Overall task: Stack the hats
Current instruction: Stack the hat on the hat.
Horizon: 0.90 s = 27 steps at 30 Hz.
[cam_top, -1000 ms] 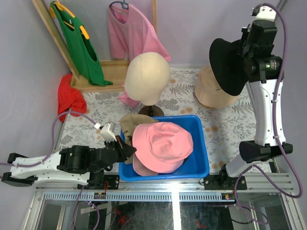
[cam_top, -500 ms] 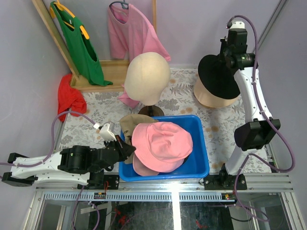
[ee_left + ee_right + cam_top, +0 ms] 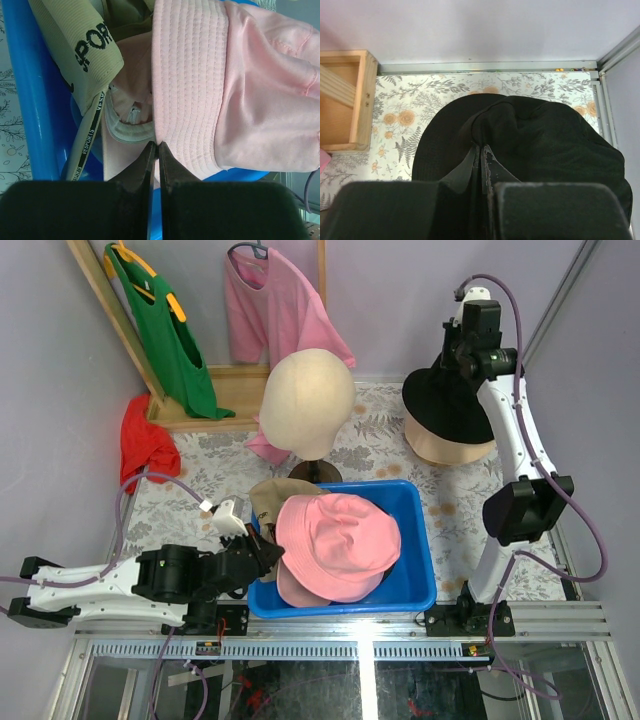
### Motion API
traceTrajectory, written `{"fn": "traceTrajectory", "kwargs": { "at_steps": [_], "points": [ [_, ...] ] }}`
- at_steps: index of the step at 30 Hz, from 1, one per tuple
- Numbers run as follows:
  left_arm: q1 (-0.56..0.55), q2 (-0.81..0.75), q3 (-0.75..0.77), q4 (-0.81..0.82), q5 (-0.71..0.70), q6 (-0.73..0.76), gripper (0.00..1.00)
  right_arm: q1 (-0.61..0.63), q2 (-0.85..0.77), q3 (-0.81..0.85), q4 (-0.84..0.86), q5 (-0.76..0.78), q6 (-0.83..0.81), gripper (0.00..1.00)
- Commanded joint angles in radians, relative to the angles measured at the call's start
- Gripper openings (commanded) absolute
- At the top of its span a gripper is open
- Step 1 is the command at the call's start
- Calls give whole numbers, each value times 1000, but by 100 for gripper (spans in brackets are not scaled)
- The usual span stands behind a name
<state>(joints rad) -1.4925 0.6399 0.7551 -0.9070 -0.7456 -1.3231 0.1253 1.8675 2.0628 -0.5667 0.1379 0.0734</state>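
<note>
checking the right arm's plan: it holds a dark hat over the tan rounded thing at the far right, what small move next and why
Probably lower the right gripper a little. It is shut on the crown of the dark hat, which hangs over the tan rounded form and covers its far part. Whether the two already touch cannot be told, so a short descent seems safest.
</note>
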Motion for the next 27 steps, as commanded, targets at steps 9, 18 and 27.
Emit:
{"fn": "traceTrajectory", "kwargs": {
  "at_steps": [9, 18, 27],
  "points": [
    [-6, 9, -30, 78, -53, -8, 0, 98, -75, -26, 41, -12, -7, 0],
    [-6, 7, -32, 112, -26, 32, 0, 100, -143, -196, 27, 0, 8, 6],
    [-7, 15, -39, 158, -4, 69, 0, 99, -199, -277, 11, 11, 18, 58]
  ]
}}
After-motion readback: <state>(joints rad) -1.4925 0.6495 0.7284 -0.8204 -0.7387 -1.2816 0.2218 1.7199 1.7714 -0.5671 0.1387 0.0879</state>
